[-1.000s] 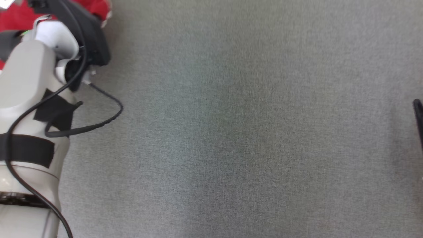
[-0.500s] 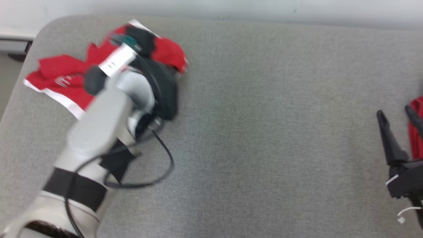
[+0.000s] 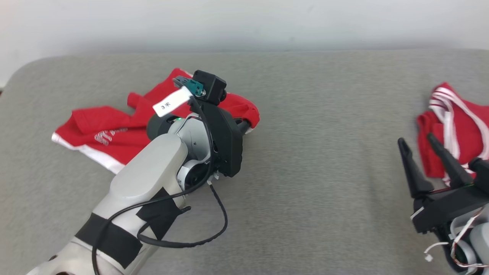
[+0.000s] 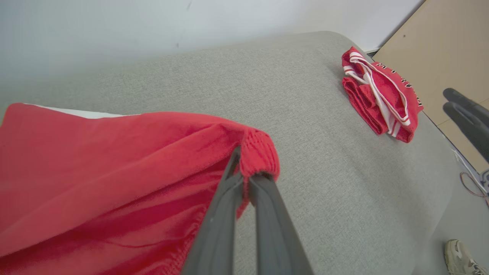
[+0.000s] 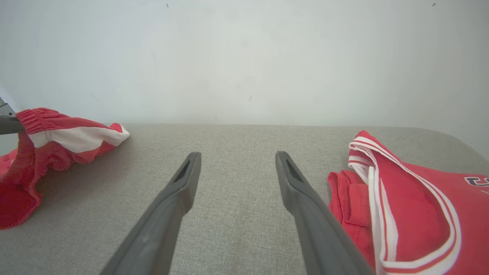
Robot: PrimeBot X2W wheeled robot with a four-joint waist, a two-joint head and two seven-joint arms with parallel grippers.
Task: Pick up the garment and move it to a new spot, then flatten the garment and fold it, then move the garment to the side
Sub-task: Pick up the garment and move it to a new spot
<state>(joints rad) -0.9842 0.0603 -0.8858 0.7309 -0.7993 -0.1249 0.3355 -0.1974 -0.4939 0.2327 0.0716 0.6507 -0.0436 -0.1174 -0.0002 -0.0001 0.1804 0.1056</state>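
Note:
The garment [image 3: 110, 130] is red with a white hem and pale lettering, and it lies rumpled at the left of the grey table [image 3: 313, 160]. In the left wrist view my left gripper [image 4: 244, 168] is shut on the ribbed red edge of the garment [image 4: 95, 172], lifting that edge a little. In the head view the left wrist covers most of its fingers. My right gripper [image 3: 415, 139] stands open over bare table at the right, with nothing between its fingers, as the right wrist view [image 5: 237, 154] also shows. In that view the garment [image 5: 57, 133] is at the far left.
A second red garment with white stripes [image 3: 454, 126] lies bunched at the right edge of the table, just right of my right gripper. A pale wall runs behind the table's far edge. A shoe [image 4: 460, 256] and a tan floor [image 4: 439, 57] lie beyond the table's end.
The head camera has swung up and round, bringing the far edge, the wall, the striped garment and the right gripper into the picture. My left gripper stays shut on the garment.

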